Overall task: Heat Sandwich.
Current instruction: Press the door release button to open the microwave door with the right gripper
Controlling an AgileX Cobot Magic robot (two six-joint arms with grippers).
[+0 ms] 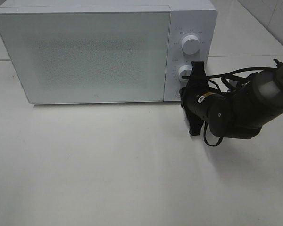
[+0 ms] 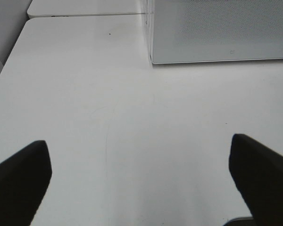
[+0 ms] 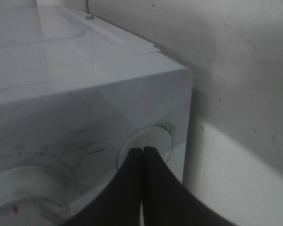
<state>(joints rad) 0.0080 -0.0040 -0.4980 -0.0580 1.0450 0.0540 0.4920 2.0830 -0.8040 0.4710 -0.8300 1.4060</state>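
Jaws right: closed, empty, tips at button [image 3: 153,139] on microwave [image 1: 85,52] | jaws left: spread wide, empty, over table [image 2: 85,94] | sandwich: unseen

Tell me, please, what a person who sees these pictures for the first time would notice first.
The big white microwave, door closed, fills the back of the table. At its control panel, the dark right arm sets the shut right gripper on the round button below the two knobs. The left gripper hangs wide open over the table near the microwave's left end.
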